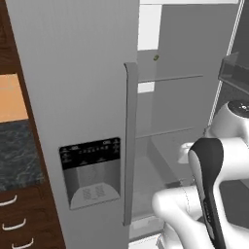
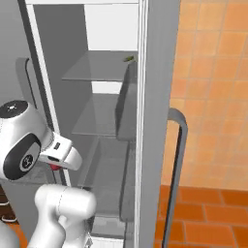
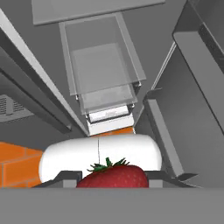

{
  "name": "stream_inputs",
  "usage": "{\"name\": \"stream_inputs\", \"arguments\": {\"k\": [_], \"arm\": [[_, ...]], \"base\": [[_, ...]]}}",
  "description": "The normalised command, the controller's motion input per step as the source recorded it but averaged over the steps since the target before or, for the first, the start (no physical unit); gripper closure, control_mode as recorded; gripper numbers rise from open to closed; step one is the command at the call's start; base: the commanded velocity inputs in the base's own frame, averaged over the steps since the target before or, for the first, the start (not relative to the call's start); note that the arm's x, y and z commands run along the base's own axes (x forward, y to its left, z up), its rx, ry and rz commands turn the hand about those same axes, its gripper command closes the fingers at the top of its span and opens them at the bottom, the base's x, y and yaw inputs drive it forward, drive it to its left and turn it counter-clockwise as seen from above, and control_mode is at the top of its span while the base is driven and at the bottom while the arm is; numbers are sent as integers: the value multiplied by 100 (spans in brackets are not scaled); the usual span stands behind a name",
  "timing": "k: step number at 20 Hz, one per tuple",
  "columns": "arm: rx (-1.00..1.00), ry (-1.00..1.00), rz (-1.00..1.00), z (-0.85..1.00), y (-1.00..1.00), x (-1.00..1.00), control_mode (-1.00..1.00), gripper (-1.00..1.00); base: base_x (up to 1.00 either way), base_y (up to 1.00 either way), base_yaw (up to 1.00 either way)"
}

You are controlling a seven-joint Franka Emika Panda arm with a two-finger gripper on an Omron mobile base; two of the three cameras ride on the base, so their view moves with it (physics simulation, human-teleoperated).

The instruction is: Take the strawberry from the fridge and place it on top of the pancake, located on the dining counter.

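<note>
Grey brushed metal covers the closed left door of the fridge point(image 1: 73, 87), with a long vertical handle point(image 1: 130, 141) down its edge and a black dispenser panel point(image 1: 90, 170) set low in it. Left of that stand dark wood drawers point(image 1: 19, 219) under a dark marbled top. In the open compartment to the right, thin flat shelves point(image 1: 168, 78) cross the cavity, and a small olive-green item point(image 1: 156, 57) sits on the upper one.

The white arm point(image 1: 214, 194) is bent in front of the opening, elbow low, dark joint band facing the camera. From the right base view its wrist turns toward the compartment, and a spot of red shows just under the hand point(image 2: 57, 155).

Looking along the gripper point(image 3: 113, 177), the two dark finger tips point(image 3: 61, 178) are clenched on the strawberry point(image 3: 113, 176), one at each side (the fruit nearly spans the space between them). It is bright red, rounded, finely pitted, with a jagged green leaf crown on top. Beyond it hang a clear, box-shaped drawer point(image 3: 103, 65) and grey door bins point(image 3: 197, 57). Orange tile point(image 2: 213, 72) covers the wall right of the open door.
</note>
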Motion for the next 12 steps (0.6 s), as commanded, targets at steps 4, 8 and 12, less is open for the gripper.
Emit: {"name": "stream_inputs", "arguments": {"k": [4, 8, 12], "arm": [[0, 0, 0, 0, 0, 0, 100, 100], [0, 0, 0, 0, 0, 0, 100, 100], [0, 0, 0, 0, 0, 0, 100, 100]], "base": [[-74, 57, -29], [-70, 16, -74], [-76, 10, -79]]}}
